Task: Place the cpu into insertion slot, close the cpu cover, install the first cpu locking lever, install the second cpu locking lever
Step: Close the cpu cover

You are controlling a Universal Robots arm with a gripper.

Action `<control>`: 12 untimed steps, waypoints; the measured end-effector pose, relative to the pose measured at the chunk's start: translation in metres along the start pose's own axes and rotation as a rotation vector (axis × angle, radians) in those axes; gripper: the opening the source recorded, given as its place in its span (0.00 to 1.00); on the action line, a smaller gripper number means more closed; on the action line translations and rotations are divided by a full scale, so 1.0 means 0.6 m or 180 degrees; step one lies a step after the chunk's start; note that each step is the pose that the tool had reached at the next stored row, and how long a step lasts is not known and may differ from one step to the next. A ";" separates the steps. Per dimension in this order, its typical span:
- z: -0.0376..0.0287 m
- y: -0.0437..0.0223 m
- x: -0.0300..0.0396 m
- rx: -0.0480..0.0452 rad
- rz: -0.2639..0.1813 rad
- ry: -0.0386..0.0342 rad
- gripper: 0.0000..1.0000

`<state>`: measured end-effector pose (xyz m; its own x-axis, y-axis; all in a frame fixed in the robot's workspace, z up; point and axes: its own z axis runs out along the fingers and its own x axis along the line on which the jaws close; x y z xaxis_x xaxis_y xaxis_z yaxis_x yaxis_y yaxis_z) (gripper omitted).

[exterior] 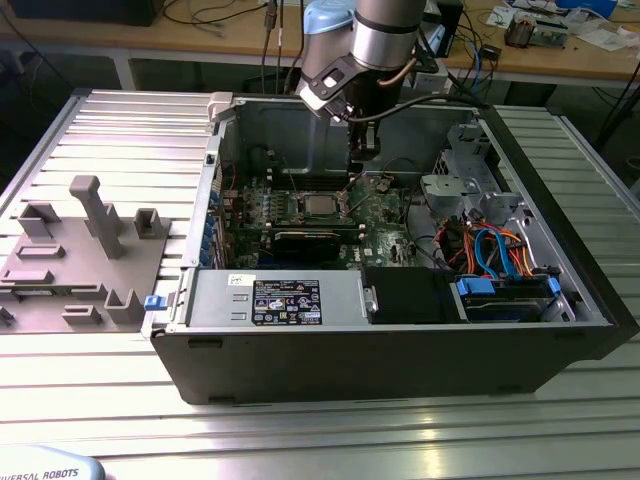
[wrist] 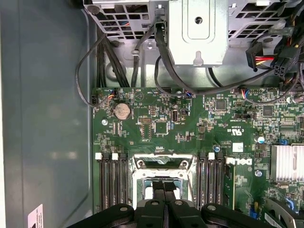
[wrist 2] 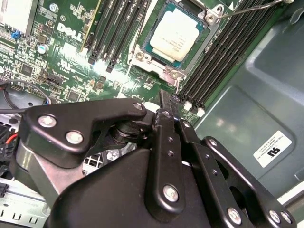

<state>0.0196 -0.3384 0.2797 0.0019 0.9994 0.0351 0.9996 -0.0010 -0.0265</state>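
The cpu (wrist 2: 176,34) lies flat in its socket on the green motherboard, silvery top up; in the exterior view the cpu (exterior: 320,205) sits mid-board inside the open case. The cpu cover (wrist 2: 153,61), a thin metal frame, stands open, and its edge (wrist: 161,164) also shows in the first wrist view. A thin wire lever (wrist 2: 247,8) juts from one socket corner. My gripper (exterior: 352,185) hangs just above the socket's edge at the exterior view's right of the cpu. Its fingers (wrist: 158,190) are pressed together, shut, with nothing seen between them.
Memory slots (wrist 2: 223,52) flank the socket on both sides. A drive cage with cables (exterior: 470,180) stands at the exterior view's right, and a grey metal panel with a label runs along the case front. The case wall (wrist 2: 266,76) is close beside the board. Grey fixtures (exterior: 90,230) sit outside.
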 end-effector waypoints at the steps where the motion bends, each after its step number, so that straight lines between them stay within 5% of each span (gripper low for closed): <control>1: 0.000 0.000 0.000 0.0000 0.0000 0.0001 0.11; 12: 0.000 0.005 0.000 0.0000 0.0000 0.0005 0.11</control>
<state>0.0227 -0.3384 0.2795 0.0020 0.9993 0.0366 0.9996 -0.0010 -0.0266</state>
